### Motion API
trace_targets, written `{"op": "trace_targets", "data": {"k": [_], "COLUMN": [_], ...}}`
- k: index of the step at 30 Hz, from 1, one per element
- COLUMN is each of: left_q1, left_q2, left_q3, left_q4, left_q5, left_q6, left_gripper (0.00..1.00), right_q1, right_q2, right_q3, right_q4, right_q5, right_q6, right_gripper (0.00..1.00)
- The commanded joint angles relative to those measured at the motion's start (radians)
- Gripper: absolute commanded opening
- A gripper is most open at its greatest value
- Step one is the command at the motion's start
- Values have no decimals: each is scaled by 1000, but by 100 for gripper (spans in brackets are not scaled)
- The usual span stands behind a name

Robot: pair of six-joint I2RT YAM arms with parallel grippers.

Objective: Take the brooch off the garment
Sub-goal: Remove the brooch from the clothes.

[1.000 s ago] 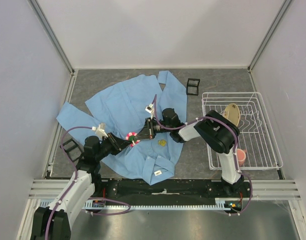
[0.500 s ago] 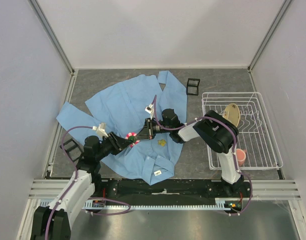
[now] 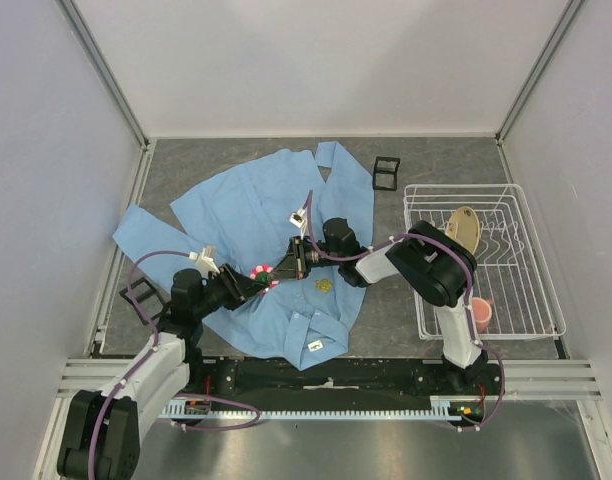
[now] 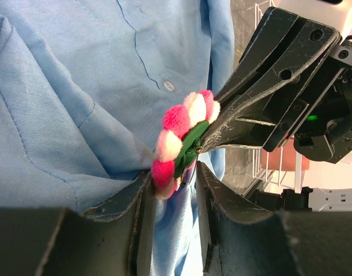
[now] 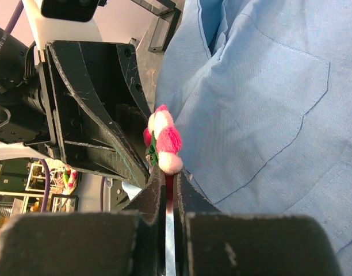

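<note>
Brooch (image 3: 262, 273) on garment (image 3: 246, 200) | right hand (image 3: 276, 270) pinching it from 3 o'clock | left hand (image 3: 252, 283) partly open at 8 o'clock | risk: hasty pull tears cloth, or grip slips

Light blue garment (image 3: 251, 215) spread on a grey table (image 3: 186, 165), pink brooch (image 3: 263, 273) near its middle, left gripper (image 3: 249, 283) and right gripper (image 3: 282, 268) meeting at it from either side, gold emblem (image 3: 325, 287) just right, white wire basket (image 3: 534, 262) further right, black bracket (image 3: 386, 172) at the far side.

Field note: I see a white wire rack (image 3: 462, 187) at right, holding a tan oval piece (image 3: 464, 228) and a pink cup (image 3: 480, 312). A black square frame (image 3: 386, 172) sits near it.
</note>
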Motion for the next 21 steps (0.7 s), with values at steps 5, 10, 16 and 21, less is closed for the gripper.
{"op": "trace_targets", "data": {"k": [5,10,16,21], "left_q1": [-3,-3,-3,-2], "left_q2": [-1,-18,-63,-148], "left_q3": [-32,-35,-38,-32], "left_q4": [63,54,20,-75], "left_q5": [6,3,3,0], "left_q6": [9,12,17,24], "left_gripper": [27,16,10,21], "right_q1": [9,9,7,-3], "right_q2": [-11,-5,3,17], "right_q3": [13,10,6,-4], "right_q4": [48,39,37,82], "right_q5": [-1,-9,-18,-15], "right_q6": [3,-6,-9,30], "right_gripper": [0,0,0,0]}}
